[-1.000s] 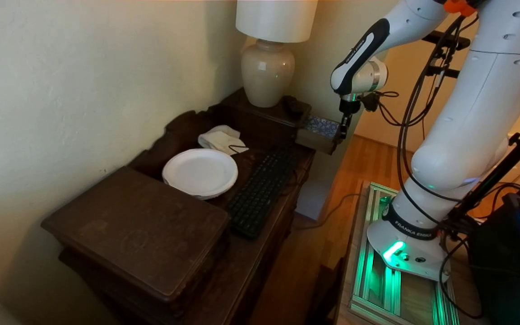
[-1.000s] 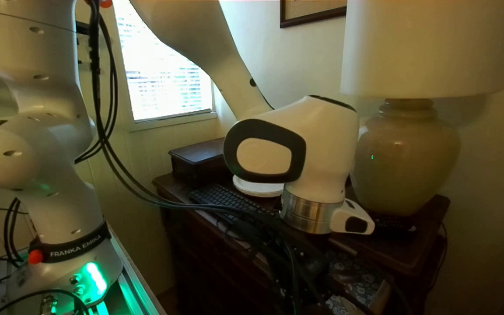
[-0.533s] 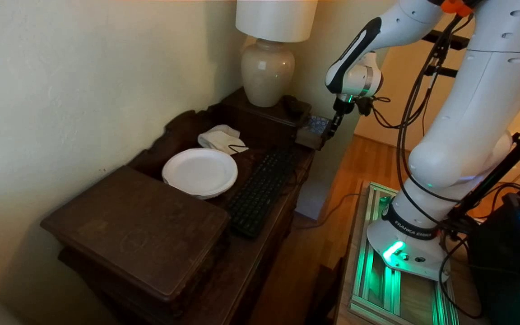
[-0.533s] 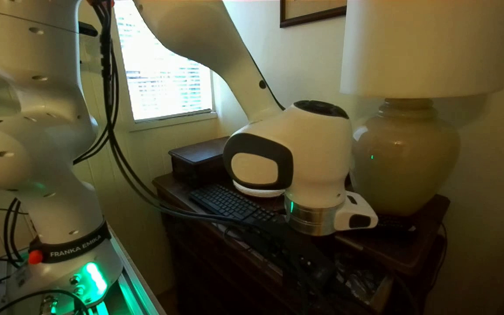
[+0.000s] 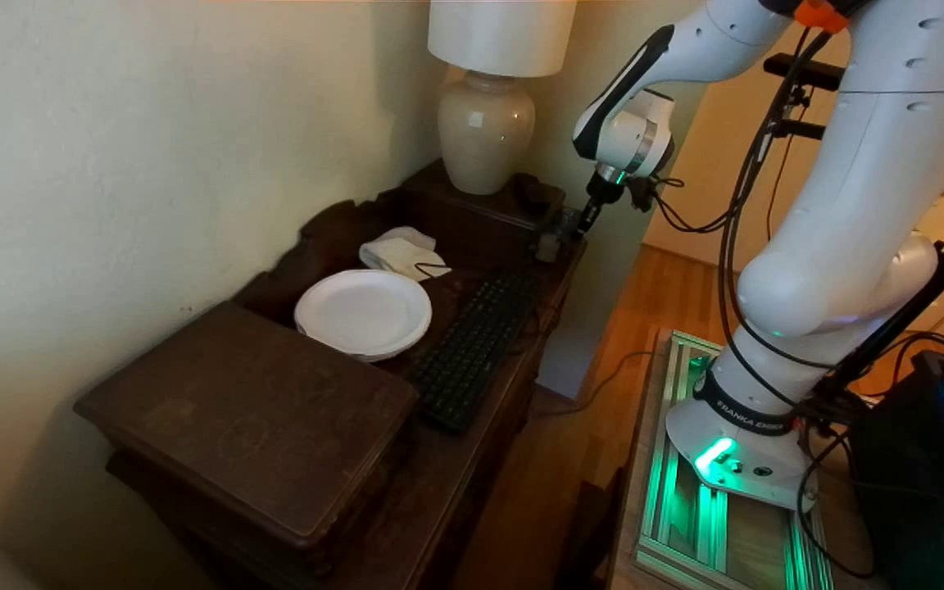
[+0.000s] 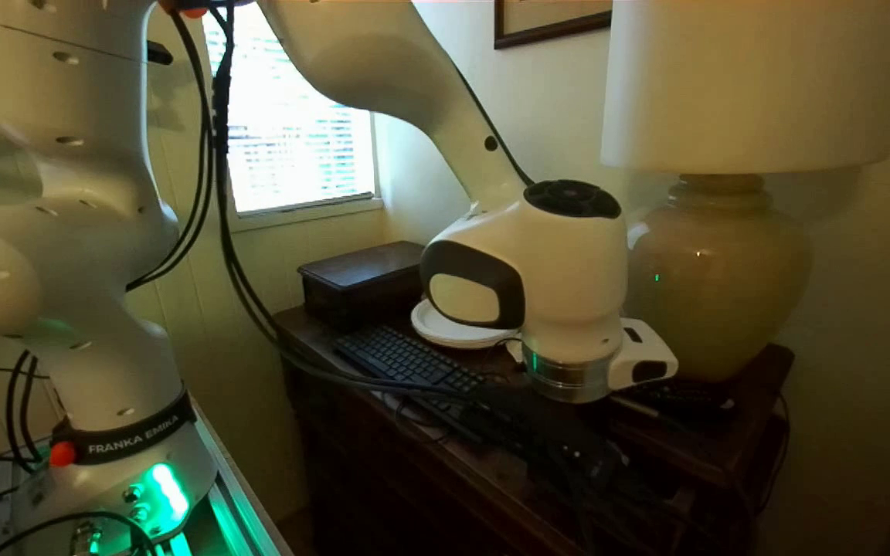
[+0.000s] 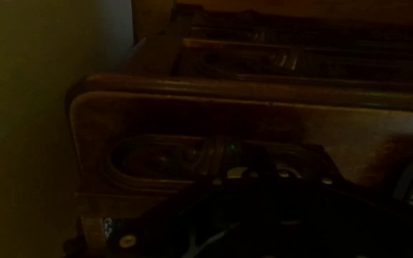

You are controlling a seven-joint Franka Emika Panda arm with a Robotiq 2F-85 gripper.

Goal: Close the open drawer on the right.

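Right at the front of the drawer point(image 5: 549, 247) with the tool point(image 5: 581, 233), tilted, tips downward. Too dark at the tips to tell whether touching or just short of it. As for the tool, closed up as far as the dim wrist view shows, and with hold of nothing. Found under the tool in that view: the drawer's carved face point(image 7: 156, 161), partly covered by the tool, and behind it only a scrap of patterned lining point(image 7: 108, 227). Nearly in, but not flush. Just beyond the tool, on the ledge point(image 6: 754, 401) above the drawer: the lamp point(image 5: 486, 135). Lower down, on the surface point(image 5: 439, 459), ranged outward from the tool: near it, the keyboard point(image 5: 476, 352); farther off, the cloth point(image 5: 402, 252) and, just beside that, the plate point(image 5: 364, 314); well apart, the box point(image 5: 251, 418). Also glimpsed beside the tool in the wrist view: a corner of the keyboard. Directly over the tool in both exterior views: the arm point(image 6: 561, 270), hiding much of the tool in an exterior view. Looped down beside the arm and on toward the tool: the cables point(image 6: 221, 116), dark.
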